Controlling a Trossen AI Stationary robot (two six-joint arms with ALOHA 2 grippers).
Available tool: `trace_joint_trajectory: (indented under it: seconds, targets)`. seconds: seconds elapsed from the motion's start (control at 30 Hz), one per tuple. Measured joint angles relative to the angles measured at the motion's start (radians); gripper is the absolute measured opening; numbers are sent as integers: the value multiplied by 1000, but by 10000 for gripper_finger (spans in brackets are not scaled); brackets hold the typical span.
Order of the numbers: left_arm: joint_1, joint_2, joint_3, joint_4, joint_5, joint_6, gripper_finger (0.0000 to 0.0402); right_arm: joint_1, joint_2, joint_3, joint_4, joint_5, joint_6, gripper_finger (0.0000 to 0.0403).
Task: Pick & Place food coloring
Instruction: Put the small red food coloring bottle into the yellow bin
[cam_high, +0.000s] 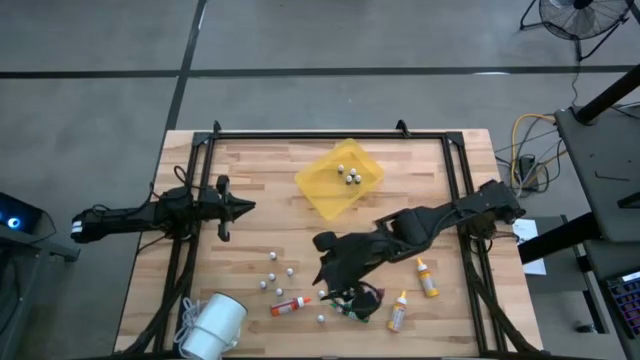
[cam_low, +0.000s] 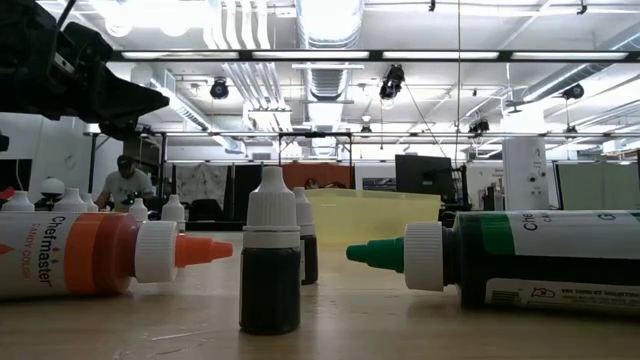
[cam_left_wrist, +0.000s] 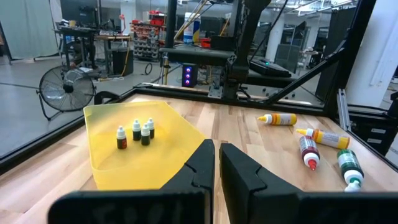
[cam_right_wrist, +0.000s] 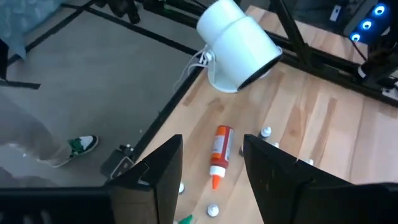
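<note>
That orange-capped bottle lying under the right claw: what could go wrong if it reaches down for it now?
1. The orange-capped bottle lies flat, so it might roll off as the open right claw closes.
2. Small white-capped bottles stand close by; the fingers could topple them.
3. It lies near the table edge, beside the white camera, so a nudge might send it off.

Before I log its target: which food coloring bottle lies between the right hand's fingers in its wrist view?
The orange-capped bottle beside the white camera. It lies framed by the open right hand; the green one and two yellow ones lie elsewhere.
</note>
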Motion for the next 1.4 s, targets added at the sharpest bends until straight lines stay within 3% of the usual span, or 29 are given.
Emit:
trace_joint_trajectory:
  seconds: [0.27, 0.4, 0.83, 1.4]
  targets:
    - [0, 0, 0, -1, 0, 0, 0, 1, 162, 201, -205, 0, -31, 162]
    - [0, 1, 0, -2, 0, 0, 0, 2, 211, 237, -247, 1, -57, 162]
    - [-1, 2, 0, -9, 0, 0, 0, -16, 309, 217, -355, 44, -104, 162]
    - [-1, 2, 0, -17, 0, 0, 0, -27, 325, 45, -278, 79, -169, 162]
